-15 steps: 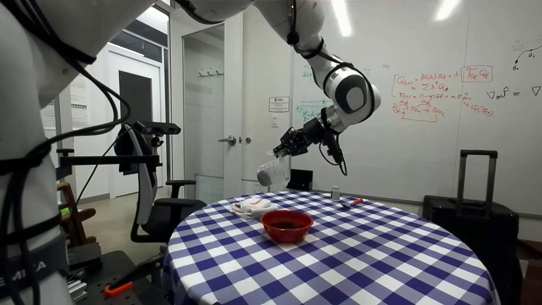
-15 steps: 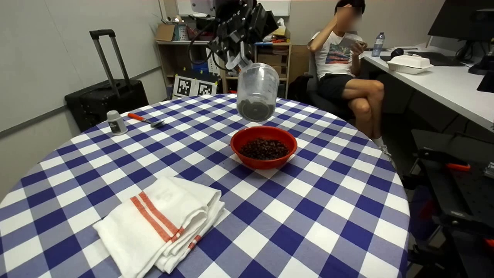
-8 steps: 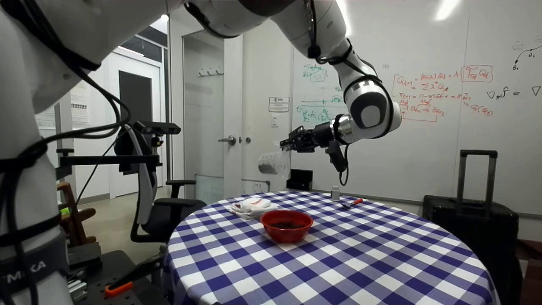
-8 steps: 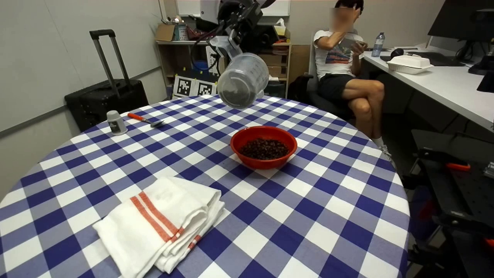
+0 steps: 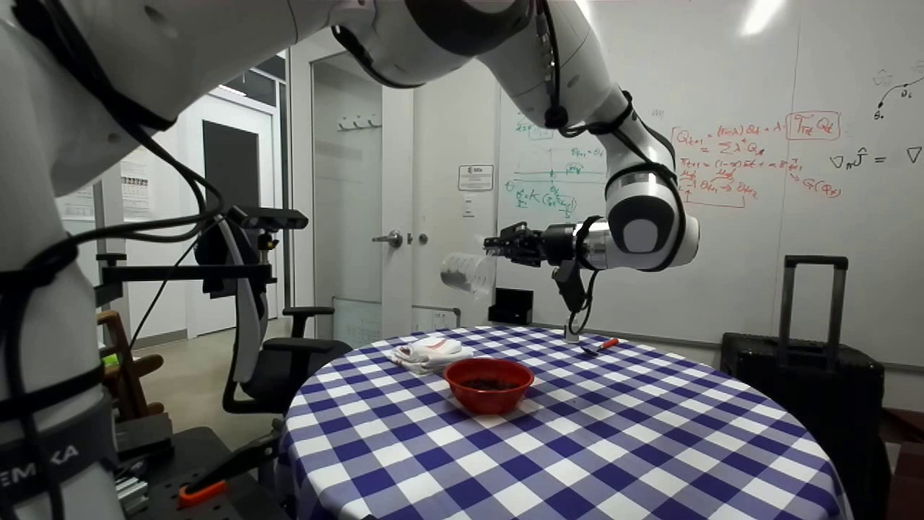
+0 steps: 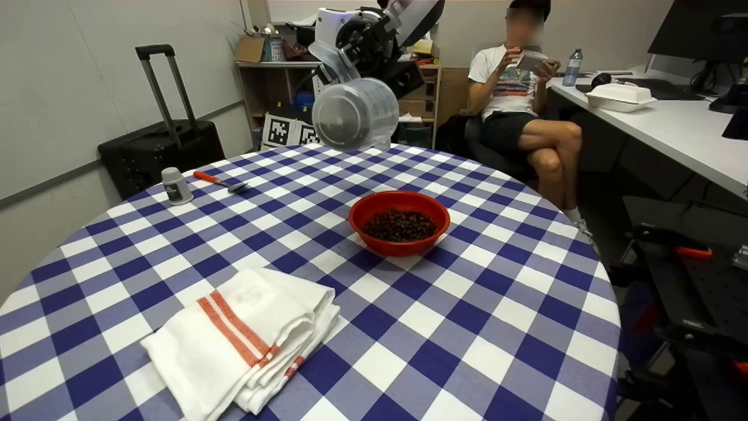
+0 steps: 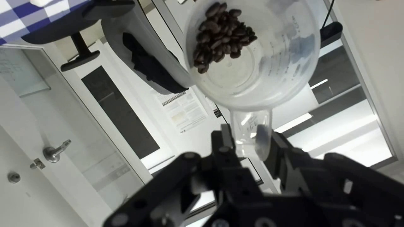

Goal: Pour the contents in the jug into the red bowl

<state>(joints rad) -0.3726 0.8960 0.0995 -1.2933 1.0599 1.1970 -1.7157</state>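
Note:
My gripper [image 5: 492, 247] is shut on the handle of the clear jug [image 5: 465, 272], also seen in the wrist view [image 7: 249, 138]. The jug [image 6: 357, 114] hangs in the air, higher than the red bowl, tipped nearly onto its side. The wrist view looks into the open mouth of the jug [image 7: 252, 67]. Its contents are dark brown beans [image 7: 221, 37], lying along one side near its base. The red bowl [image 6: 403, 248] stands upright on the table and holds dark beans; it also shows in an exterior view [image 5: 489, 401]. I cannot tell whether the jug is directly over it.
A folded white towel with red stripes [image 6: 245, 339] lies near the bowl. A small grey-white shaker [image 6: 177, 186] and a red-handled spoon [image 6: 216, 180] are on the checkered table [image 5: 577, 448]. A black suitcase [image 5: 801, 383] and an office chair [image 5: 296, 354] stand beyond the table edge.
The wrist has turned and the jug has gone from tilted to nearly on its side, rising slightly. In an exterior view it has shifted left, away from the bowl. The bowl has not moved.

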